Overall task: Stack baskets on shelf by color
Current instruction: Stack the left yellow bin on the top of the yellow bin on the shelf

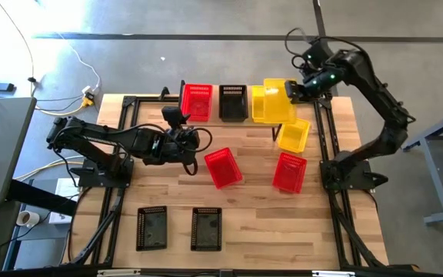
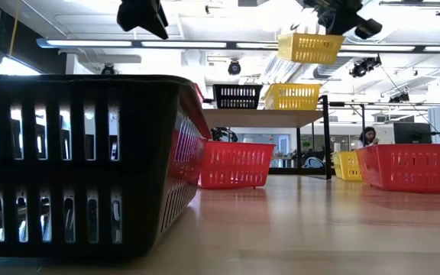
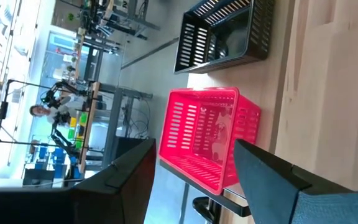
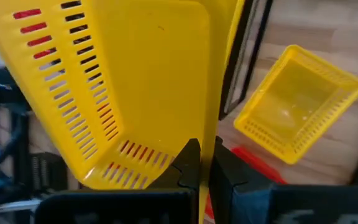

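Above the shelf's (image 1: 283, 131) right end: right gripper (image 4: 205, 163) pinched tight on the rim of a yellow basket (image 1: 277, 102), holding it aloft, slightly tilted, over the yellow basket on the shelf (image 2: 292, 96). Seen from table height, hanging clear in the air, mouth up, above that one and not touching it. Small rectangular mesh tub, slotted walls, solid floor, bright yellow plastic.

On the shelf's light plank, left to right: red basket (image 1: 197, 101), black basket (image 1: 232, 101), then the yellow one under the lifted tub. All upright, side by side.

On the tabletop (image 1: 252, 208) just off the shelf's right front: another yellow basket (image 1: 293, 135), skewed; beside it, nearer the front, a red basket (image 1: 289, 171). Near table centre: a third red basket (image 1: 223, 168), also skewed. At the front edge: two black baskets (image 1: 151, 228) (image 1: 206, 228), well apart from the rest, parallel to each other.

Left of centre, raised over the table: left gripper (image 3: 191, 171), fingers half open, holding nothing, aimed toward the red basket on the shelf.
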{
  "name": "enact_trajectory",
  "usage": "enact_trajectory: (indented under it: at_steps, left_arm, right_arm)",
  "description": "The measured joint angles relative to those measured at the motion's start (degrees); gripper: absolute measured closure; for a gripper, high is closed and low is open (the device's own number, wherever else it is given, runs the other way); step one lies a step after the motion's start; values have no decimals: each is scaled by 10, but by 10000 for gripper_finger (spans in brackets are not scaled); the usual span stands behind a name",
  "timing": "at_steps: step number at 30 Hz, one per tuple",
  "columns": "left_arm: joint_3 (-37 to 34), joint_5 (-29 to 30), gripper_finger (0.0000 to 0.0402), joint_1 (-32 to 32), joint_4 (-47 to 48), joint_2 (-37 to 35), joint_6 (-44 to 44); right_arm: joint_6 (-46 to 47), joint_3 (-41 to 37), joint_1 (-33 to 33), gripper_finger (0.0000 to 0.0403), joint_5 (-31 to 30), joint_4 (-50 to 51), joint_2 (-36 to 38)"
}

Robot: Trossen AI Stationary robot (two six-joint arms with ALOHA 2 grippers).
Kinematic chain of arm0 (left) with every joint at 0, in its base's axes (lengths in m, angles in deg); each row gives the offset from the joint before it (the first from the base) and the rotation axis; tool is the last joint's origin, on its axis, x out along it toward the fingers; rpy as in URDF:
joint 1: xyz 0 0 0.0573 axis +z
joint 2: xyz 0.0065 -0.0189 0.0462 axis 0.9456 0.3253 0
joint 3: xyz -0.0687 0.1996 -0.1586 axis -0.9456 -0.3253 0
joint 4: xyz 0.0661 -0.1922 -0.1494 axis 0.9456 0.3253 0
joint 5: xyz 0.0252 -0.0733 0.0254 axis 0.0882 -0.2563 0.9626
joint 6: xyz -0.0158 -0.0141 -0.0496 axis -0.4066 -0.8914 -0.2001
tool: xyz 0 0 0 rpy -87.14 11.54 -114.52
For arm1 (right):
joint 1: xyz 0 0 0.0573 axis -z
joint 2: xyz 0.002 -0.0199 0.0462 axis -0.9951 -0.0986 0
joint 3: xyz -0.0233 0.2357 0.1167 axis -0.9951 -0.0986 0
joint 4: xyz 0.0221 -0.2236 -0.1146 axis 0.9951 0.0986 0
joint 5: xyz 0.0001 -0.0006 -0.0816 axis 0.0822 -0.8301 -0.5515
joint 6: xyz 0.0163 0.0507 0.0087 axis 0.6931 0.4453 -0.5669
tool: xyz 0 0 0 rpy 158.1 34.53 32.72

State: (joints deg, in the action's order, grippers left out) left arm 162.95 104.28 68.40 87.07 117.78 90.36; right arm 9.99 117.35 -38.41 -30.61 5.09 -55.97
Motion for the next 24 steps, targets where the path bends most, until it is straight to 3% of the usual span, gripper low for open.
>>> enact_trajectory:
  at_steps: [12, 24]
  left_arm:
    - [0, -1, 197, 0, -1, 0, -3]
    - [0, -1, 197, 0, -1, 0, -5]
  right_arm:
    - [1, -5, 59, 403, 71, -38, -58]
    - [-22, -5, 66, 403, 105, -45, -107]
